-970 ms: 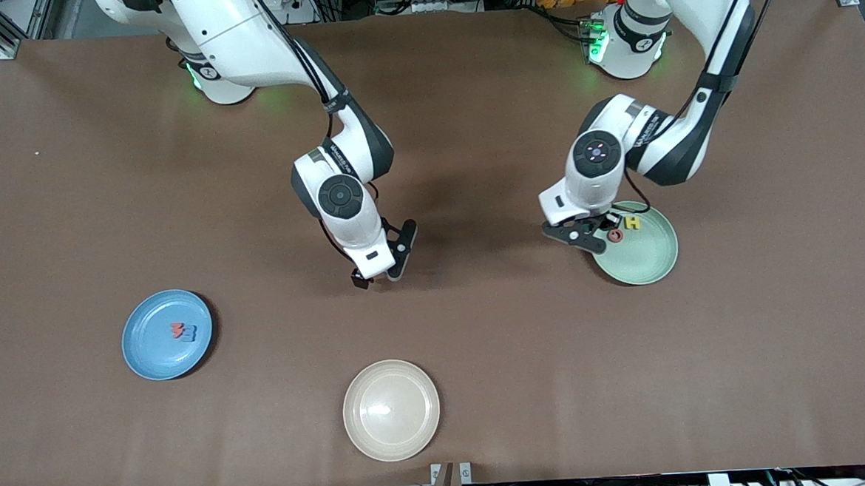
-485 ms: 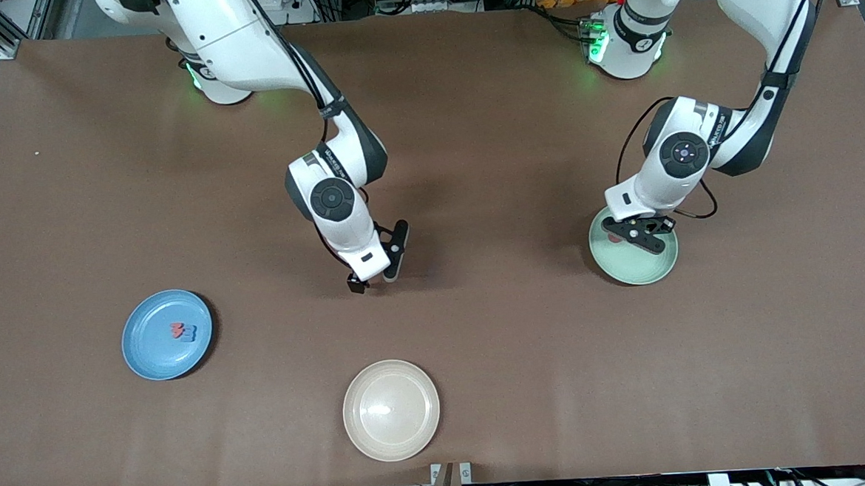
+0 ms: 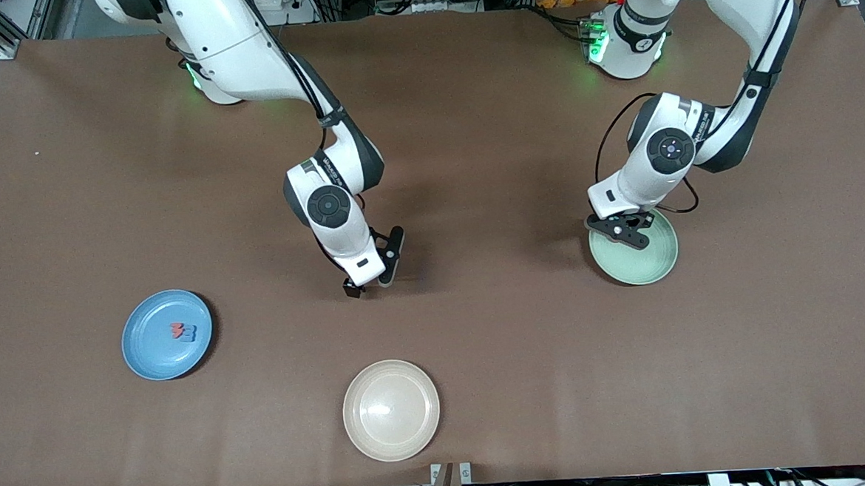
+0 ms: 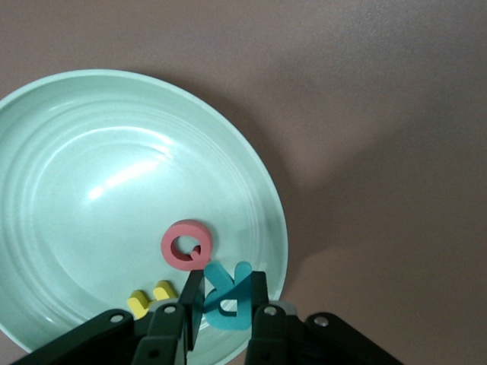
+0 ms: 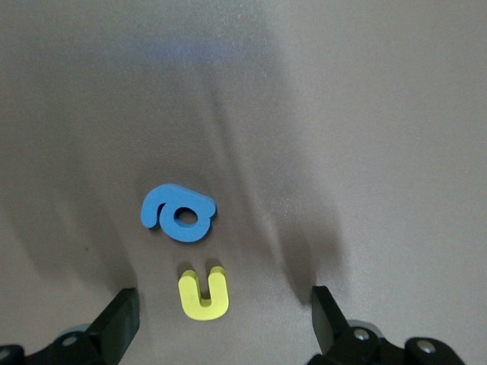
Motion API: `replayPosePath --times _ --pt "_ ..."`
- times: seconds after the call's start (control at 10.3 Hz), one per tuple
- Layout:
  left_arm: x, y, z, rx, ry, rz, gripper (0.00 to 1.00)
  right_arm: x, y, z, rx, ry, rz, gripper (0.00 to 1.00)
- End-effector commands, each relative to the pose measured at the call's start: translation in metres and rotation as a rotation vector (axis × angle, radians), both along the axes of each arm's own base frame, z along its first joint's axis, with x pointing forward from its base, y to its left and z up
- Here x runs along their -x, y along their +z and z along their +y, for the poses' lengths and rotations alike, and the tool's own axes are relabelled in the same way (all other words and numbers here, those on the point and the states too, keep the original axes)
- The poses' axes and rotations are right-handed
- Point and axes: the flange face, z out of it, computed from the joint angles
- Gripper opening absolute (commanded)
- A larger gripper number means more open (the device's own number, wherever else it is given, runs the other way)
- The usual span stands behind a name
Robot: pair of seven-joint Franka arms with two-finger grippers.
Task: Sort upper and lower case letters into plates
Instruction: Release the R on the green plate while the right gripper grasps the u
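My left gripper (image 4: 221,315) pinches the teal R (image 4: 226,298) over the mint plate (image 4: 91,152); my right gripper (image 5: 221,323) gapes above the yellow u (image 5: 204,293) on the table. Light, squashy foam: I'd pinch its edges

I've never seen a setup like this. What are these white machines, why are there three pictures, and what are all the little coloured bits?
Two white robot arms stand at a brown table, each ending in a two-finger gripper. The wide picture looks down from a high camera facing them; the other two come from cameras on the arms' wrists.

The left gripper is shut on a teal letter R over the mint green plate, which holds a red Q and a yellow letter. The right gripper hangs open over the table, above a blue letter and a yellow u.

The sky blue plate holds a red letter and a blue letter. A cream plate lies nearest the front camera.
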Motion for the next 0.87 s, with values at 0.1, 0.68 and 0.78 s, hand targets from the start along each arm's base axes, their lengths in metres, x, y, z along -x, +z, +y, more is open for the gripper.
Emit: replayPosePath --times 0.1,0.68,0.78 --pt "0.003 0.002 0.002 0.012 0.025 0.003 0.44 -0.003 -0.002 0.001 -0.008 0.012 -0.013 1.0" --pt "-0.001 0.014 -0.033 0.072 0.189 -0.001 1.0 -0.002 -0.005 0.005 -0.01 0.009 -0.012 1.0" --pt "-0.002 0.02 -0.052 0.108 0.276 0.003 1.0 -0.001 -0.006 0.006 -0.01 0.008 -0.009 1.0"
